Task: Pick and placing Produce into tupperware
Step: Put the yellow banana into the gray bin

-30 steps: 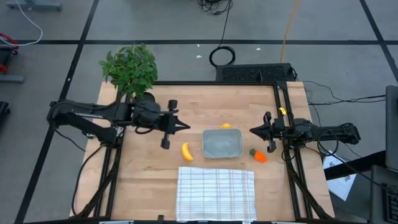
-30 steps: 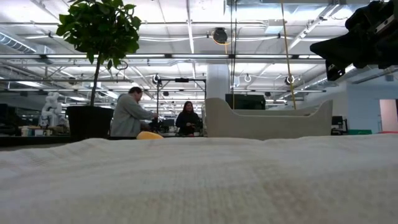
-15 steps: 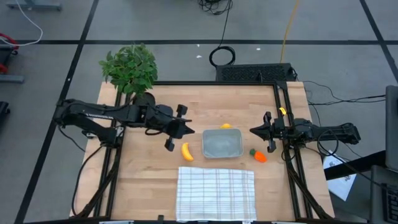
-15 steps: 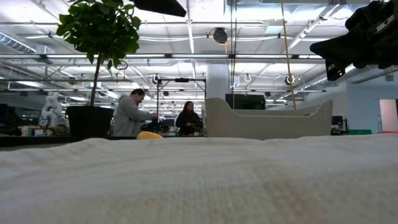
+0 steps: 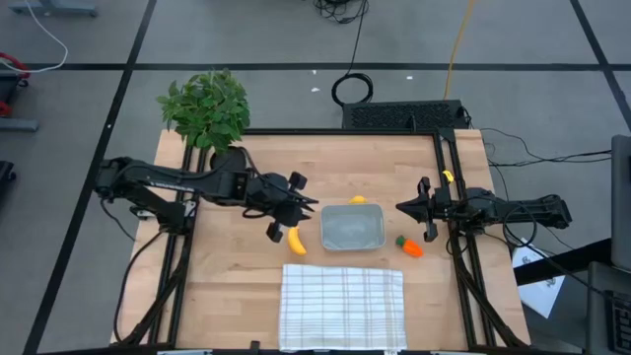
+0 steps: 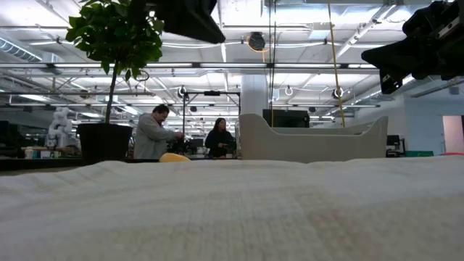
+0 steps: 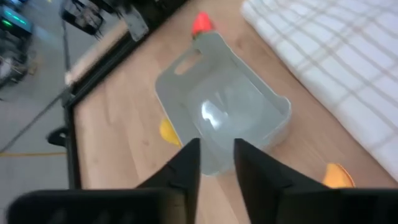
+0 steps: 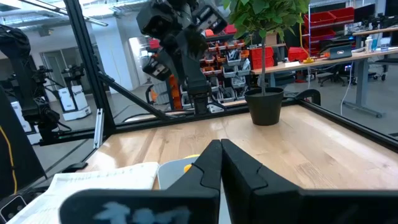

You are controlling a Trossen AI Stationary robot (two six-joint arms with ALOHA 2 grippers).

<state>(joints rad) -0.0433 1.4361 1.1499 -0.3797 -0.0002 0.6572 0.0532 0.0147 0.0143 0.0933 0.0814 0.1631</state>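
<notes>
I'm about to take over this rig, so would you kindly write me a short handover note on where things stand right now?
Left gripper: slightly open, holding nothing, above the table just left of the tupperware, near the banana.
Right gripper: shut, empty, waiting right of the tupperware.
Banana: on the table left of the tupperware.
Lemon: beside its far edge.
Carrot: to its right.
Done: nothing placed.
Left: all three pieces.

Tupperware (image 5: 352, 228) mid-table: banana (image 5: 295, 240) left, carrot (image 5: 411, 247) right, lemon (image 5: 358, 200) behind (touching), cloth (image 5: 342, 305) in front.
</notes>
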